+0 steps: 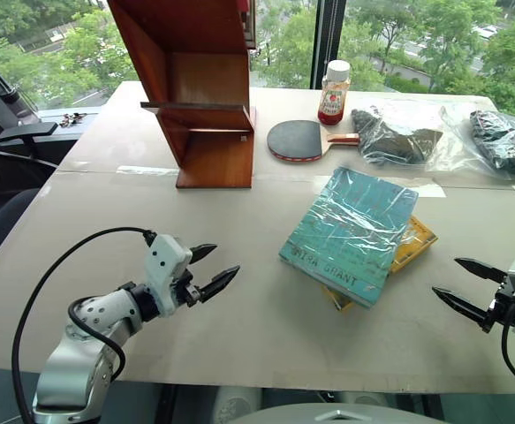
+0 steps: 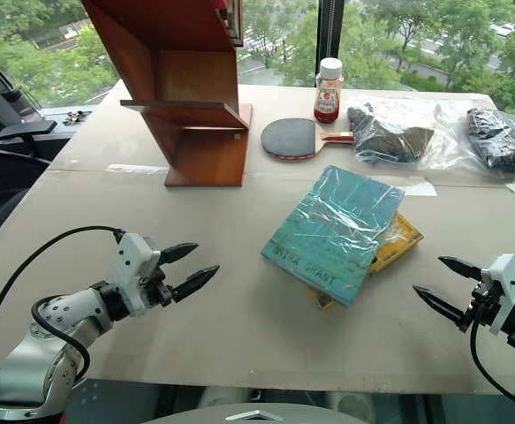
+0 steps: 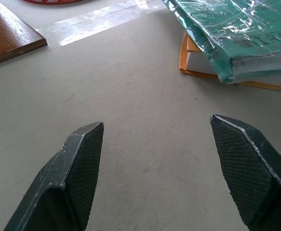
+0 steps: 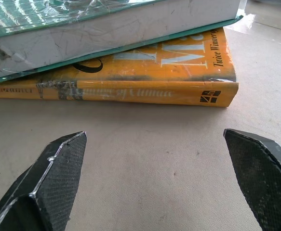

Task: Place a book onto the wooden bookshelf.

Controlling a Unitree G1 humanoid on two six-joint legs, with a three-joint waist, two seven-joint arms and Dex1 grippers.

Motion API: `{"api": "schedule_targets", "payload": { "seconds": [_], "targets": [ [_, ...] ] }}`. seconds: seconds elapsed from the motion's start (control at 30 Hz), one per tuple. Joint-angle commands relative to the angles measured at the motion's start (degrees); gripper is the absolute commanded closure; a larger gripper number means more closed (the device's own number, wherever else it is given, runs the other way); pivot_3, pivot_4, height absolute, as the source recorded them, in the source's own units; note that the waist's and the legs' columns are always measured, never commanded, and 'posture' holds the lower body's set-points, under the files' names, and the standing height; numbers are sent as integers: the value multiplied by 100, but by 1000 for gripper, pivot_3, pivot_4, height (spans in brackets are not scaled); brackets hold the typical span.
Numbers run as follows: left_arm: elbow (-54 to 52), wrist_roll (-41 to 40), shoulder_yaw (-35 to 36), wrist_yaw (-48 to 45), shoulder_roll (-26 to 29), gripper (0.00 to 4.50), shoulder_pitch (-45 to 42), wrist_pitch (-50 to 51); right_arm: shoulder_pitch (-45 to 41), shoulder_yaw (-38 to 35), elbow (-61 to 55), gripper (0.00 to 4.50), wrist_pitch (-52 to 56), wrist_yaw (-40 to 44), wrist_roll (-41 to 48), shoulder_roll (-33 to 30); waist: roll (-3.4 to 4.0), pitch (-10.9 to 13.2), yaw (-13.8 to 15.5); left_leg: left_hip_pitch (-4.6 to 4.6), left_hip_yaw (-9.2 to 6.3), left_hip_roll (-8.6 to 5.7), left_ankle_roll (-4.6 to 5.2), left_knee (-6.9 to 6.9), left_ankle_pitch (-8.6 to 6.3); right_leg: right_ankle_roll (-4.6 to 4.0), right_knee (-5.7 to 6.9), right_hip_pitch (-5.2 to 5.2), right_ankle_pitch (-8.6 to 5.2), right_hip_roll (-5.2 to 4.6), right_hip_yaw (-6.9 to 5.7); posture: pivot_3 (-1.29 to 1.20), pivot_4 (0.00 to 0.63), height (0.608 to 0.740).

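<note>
A grey-beige table by a window holds several things. The book, a large thin teal-green hardcover in shiny plastic wrap, lies flat near the table's middle-right, resting on top of a smaller yellow book whose edges stick out beneath it. The wooden bookshelf, reddish-brown with slanted sides and one horizontal board, stands at the far left of the table, well apart from the book.

Beyond the book, between it and the window, lie a table tennis paddle with a dark face just beside the bookshelf's base, a small bottle with a white cap and red label, and two clear plastic bags holding dark contents. Strips of clear tape cross the table surface between the shelf and the book.

The left gripper hovers over bare table to the near left of the book, fingers spread apart and holding nothing. The right gripper hovers at the near right, just beside the yellow book's spine, its fingers wide apart and empty too.
</note>
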Motion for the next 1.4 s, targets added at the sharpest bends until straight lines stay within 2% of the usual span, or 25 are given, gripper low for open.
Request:
{"api": "schedule_targets", "payload": {
  "seconds": [0.03, 0.77, 0.87, 0.97, 1.1, 1.23, 1.4],
  "targets": [
    [-34, 40, -29, 6, 70, 883, -24, -310, 116, -117, -138, 0, -101, -30, -8, 1, 0, 0, 0, 0, 0, 0, 0, 0, 0, 0, 0, 0, 0, 0, 0, 0, 150, 740],
    [289, -20, -203, -56, 217, 883, -280, -688, 303, -275, -449, 0, 27, -562, 137, 75, 1, 1, 0, -6, 7, 0, 0, -8, 0, 3, -20, -2, -1, -6, 0, 0, 150, 740],
    [360, -70, -161, -152, 289, 883, -361, -717, 15, -312, -531, 0, 234, -1038, 162, 139, 1, 1, -10, -6, 7, 1, 0, -9, 0, 3, -22, -2, -1, -6, 0, 0, 150, 740],
    [361, -544, -54, -526, 530, 883, -471, -348, -438, -281, -559, 0, 491, -1572, 102, 162, 4, 3, -15, -6, 8, 2, 0, -9, 0, 3, -21, -4, -1, -5, 0, 0, 150, 740],
    [595, -804, 93, -870, 865, 883, -939, -437, -1214, -17, -454, 0, 910, -2292, -246, 78, 5, 4, -9, -8, 9, 2, 0, -9, 0, 3, -21, -8, 0, -5, 0, 0, 150, 740],
    [895, -727, 124, -1061, 1075, 883, -1267, -684, -1827, 224, -84, 0, 1002, -2632, -676, 18, 6, 5, -3, -13, 8, 0, 0, -19, 0, -16, -31, -8, 11, -4, -1, 0, 150, 740],
    [1216, -1107, 227, -1877, 1533, 883, -1691, -764, -2729, 824, 677, 0, 826, -2502, -1145, 37, 7, 17, -22, -20, 12, 0, 0, -31, 0, -21, -50, -10, 15, -2, -1, 0, 150, 740]
  ]
}}
